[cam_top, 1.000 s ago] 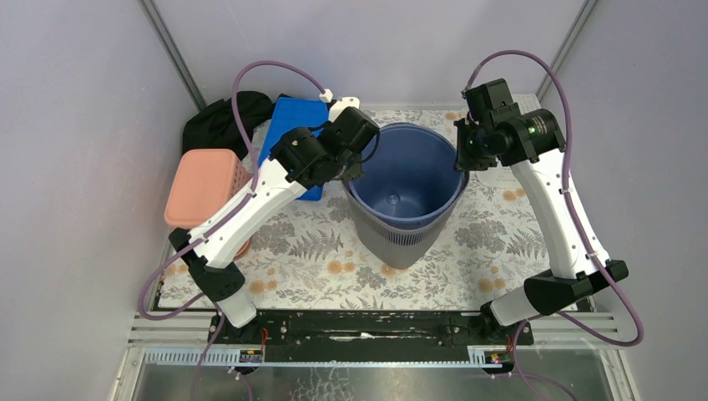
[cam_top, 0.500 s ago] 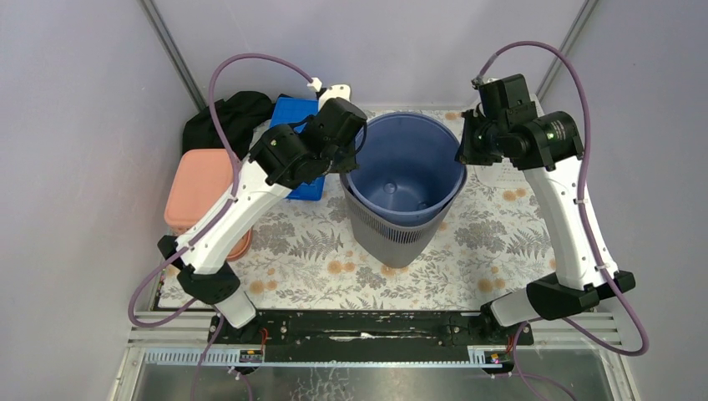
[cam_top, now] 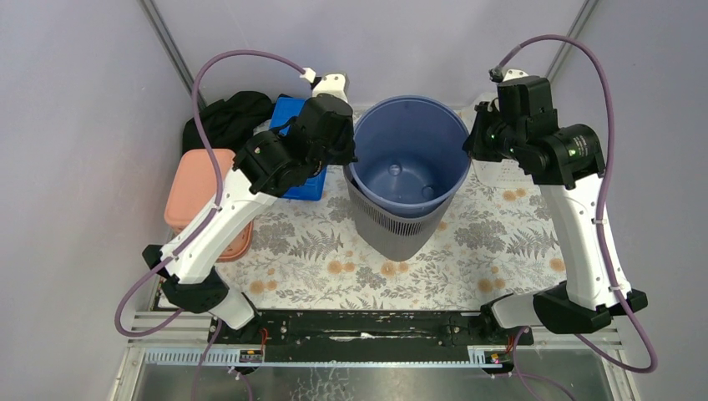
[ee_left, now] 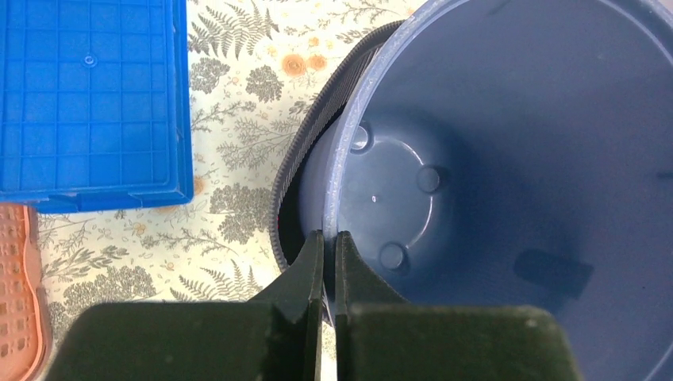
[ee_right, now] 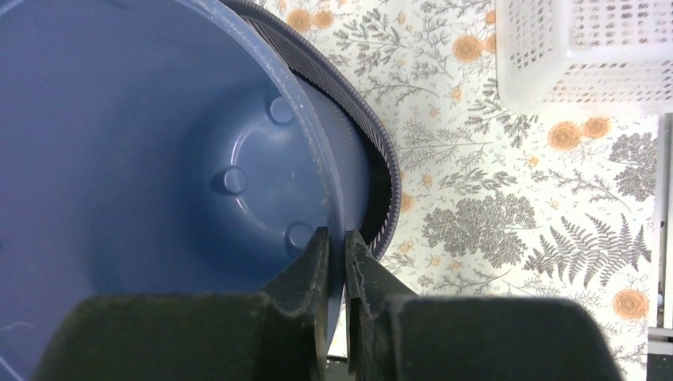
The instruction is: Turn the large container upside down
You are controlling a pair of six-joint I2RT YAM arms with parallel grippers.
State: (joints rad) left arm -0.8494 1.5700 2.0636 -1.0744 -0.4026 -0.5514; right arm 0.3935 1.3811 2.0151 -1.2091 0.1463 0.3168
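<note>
Left pincer (ee_left: 331,238) and right pincer (ee_right: 335,234), pinching the bucket (cam_top: 409,159) rim at 9 and 3 o'clock, have lifted it higher, so turning can probably start.

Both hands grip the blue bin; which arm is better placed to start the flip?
Neither clearly: left hand and right hand are each shut on opposite sides of the blue bin rim, so both should turn together. Slight edge right, perhaps: the left has a crate close by.
</note>
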